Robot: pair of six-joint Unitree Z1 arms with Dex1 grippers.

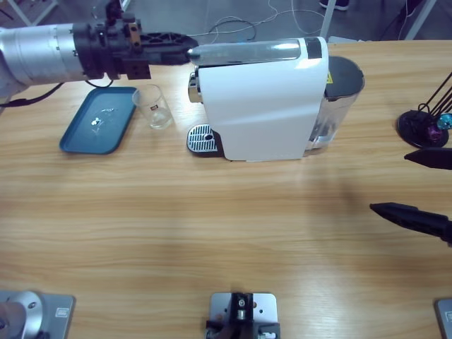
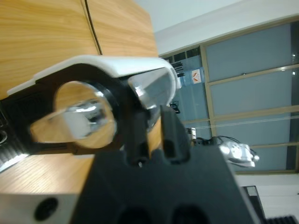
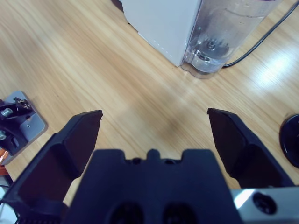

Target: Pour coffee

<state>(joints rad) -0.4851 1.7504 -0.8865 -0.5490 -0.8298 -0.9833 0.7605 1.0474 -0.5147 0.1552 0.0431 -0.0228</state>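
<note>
A white coffee machine (image 1: 258, 106) stands at the back middle of the table, with a silver lever (image 1: 247, 51) along its top and a drip grate (image 1: 201, 138) at its front. My left gripper (image 1: 185, 44) reaches in from the upper left and is shut on the lever's front end. The left wrist view shows the lever (image 2: 152, 91) pinched between the two narrow jaws of that gripper (image 2: 153, 126). An empty clear glass (image 1: 153, 106) stands left of the grate, not under the spout. My right gripper (image 1: 389, 182) hovers open at the right edge, holding nothing (image 3: 154, 116).
A blue tray (image 1: 78, 134) with a small crumpled item lies left of the glass. The machine's water tank (image 1: 337, 99) is at its rear, with a cable behind it (image 3: 252, 49). A black stand (image 1: 422, 126) sits at the far right.
</note>
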